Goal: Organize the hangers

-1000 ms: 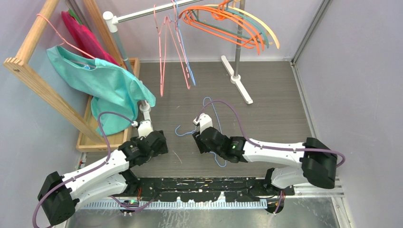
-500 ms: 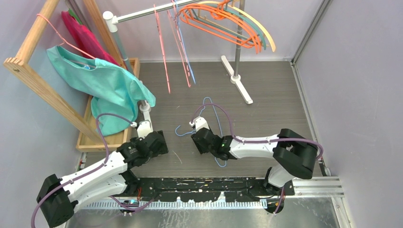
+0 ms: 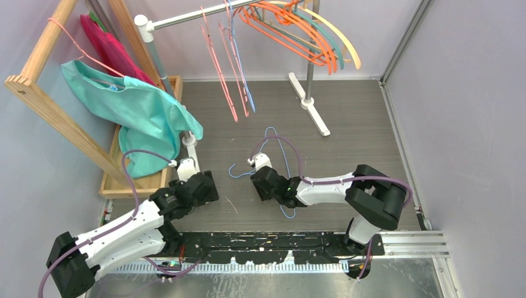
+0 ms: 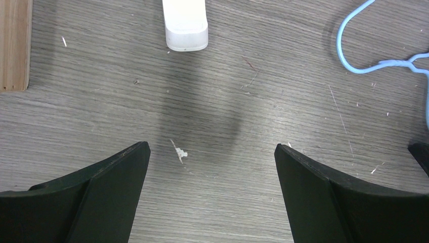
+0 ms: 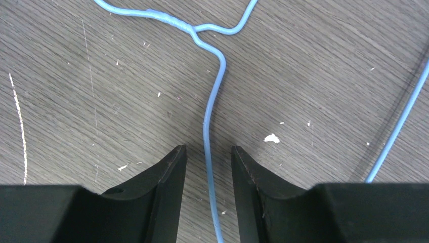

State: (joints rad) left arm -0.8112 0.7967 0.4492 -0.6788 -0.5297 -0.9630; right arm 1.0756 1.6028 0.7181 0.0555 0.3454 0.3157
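A light-blue wire hanger [image 5: 206, 131] lies flat on the grey surface [image 3: 360, 124], near the arms. Its twisted neck is just ahead of the right pincer [image 5: 207, 149]. The right pincer's fingers stand partly spread, one on each side of the wire, with a thin gap showing on both sides. The other hangers are on the silver rail [image 3: 186, 17] at the far end: thin pink wire ones [image 3: 219, 65] toward the left, and the thicker orange, teal and cream ones [image 3: 316, 37] bunched to the right. The left pincer [image 4: 211, 147] is spread wide over bare surface and holds nothing, with the rail stand's white foot [image 4: 185, 25] just ahead of it.
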